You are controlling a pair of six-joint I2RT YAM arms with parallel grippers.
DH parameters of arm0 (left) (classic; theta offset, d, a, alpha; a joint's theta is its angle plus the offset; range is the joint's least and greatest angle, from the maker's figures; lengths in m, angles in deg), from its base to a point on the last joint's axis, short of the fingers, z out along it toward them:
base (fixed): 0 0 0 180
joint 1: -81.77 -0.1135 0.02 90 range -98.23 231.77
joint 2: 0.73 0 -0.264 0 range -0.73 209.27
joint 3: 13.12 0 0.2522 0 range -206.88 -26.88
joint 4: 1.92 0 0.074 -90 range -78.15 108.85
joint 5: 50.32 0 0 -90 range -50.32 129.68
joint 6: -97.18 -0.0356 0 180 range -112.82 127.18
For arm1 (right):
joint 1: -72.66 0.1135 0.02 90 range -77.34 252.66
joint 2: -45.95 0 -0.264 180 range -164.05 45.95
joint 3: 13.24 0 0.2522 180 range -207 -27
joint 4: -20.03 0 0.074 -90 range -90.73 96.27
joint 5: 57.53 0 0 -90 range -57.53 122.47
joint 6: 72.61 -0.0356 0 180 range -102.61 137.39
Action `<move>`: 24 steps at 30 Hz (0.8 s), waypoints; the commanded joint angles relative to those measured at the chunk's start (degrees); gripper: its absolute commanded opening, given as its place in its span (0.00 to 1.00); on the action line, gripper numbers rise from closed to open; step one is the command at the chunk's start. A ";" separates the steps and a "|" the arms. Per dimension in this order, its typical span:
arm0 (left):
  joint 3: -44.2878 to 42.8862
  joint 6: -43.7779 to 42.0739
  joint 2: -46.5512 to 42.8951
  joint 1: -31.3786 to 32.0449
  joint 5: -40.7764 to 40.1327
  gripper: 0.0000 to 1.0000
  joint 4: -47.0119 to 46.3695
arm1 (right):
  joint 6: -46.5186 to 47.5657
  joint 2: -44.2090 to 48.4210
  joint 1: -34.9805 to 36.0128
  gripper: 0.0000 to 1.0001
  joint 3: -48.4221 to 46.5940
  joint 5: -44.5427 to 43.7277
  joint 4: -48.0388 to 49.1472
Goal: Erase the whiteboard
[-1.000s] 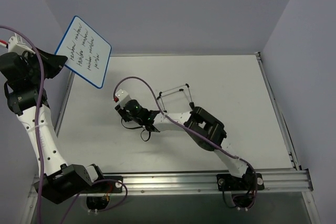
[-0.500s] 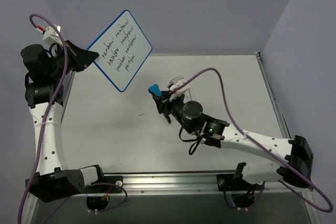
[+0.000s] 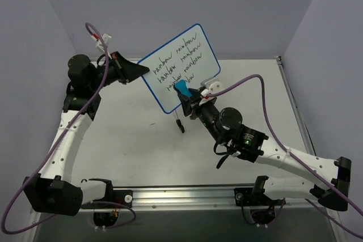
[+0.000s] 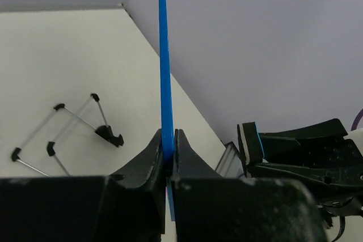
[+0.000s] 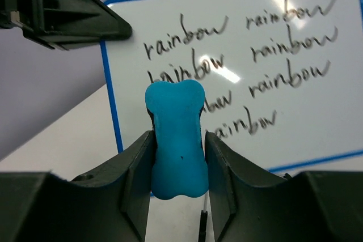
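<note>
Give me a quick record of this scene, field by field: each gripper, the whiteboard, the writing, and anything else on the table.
left gripper: shut on the edge of the whiteboard, holding it up off the table
right gripper: shut on the blue eraser
whiteboard: blue-rimmed, tilted, written face toward the eraser
writing: black "rainbow" repeated, not yet erased
eraser to board: apart, in the left wrist view
table: wire stand lying on it

I'm seeing a robot lab cell: white table [image 3: 113,128] boxed in by plain lilac walls [image 3: 227,4], aluminium mounting rail [image 3: 193,192] along its near edge.
</note>
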 commanded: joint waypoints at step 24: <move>12.65 10.05 -1.72 12.55 -2.19 0.02 -23.01 | 0.94 -4.03 -6.23 0.00 -0.59 7.35 -1.79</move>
